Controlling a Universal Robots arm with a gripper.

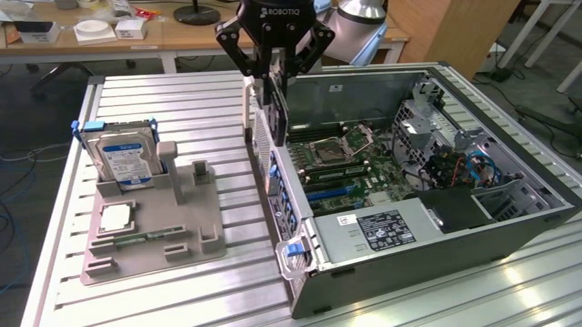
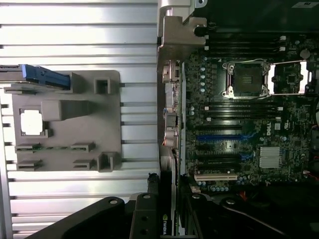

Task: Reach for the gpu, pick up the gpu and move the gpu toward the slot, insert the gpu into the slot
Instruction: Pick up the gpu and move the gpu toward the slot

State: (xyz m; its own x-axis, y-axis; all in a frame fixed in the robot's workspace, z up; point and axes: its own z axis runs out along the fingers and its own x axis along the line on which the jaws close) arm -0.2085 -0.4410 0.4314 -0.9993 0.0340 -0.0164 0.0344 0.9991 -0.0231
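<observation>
gpu [image 1: 278, 103] hangs edge-on under the gripper [image 1: 275, 76], jaws clenched on its upper edge. the card is off the counter [image 1: 182, 95], in the air over the rear wall of the open case [image 1: 437, 225]. in the exterior view it sits near 12 o'clock of the frame, with the drive [image 1: 123, 153] and grey holder [image 1: 155, 235] toward 8 o'clock from it. the slot [image 1: 332, 193], a blue strip on the board [image 1: 364, 170], lies toward 5 o'clock from the card, well apart and lower, with nothing seated in it.

wrist view: thin edge of the gpu [image 2: 165, 224] pinched in the gripper [image 2: 168, 191], slot [image 2: 219, 137] bare, socket [image 2: 246, 79] beyond it.

handling, judged: light, stiff, thin and likely fragile, since the parts on its faces and the contact edge shouldn't take knocks. the flat faces could slip or swing in a pinch. a hold mid top edge, clear of contacts and bracket, seems right, and that is roughly where the jaws are. can't tell how deep the pinch goes.
</observation>
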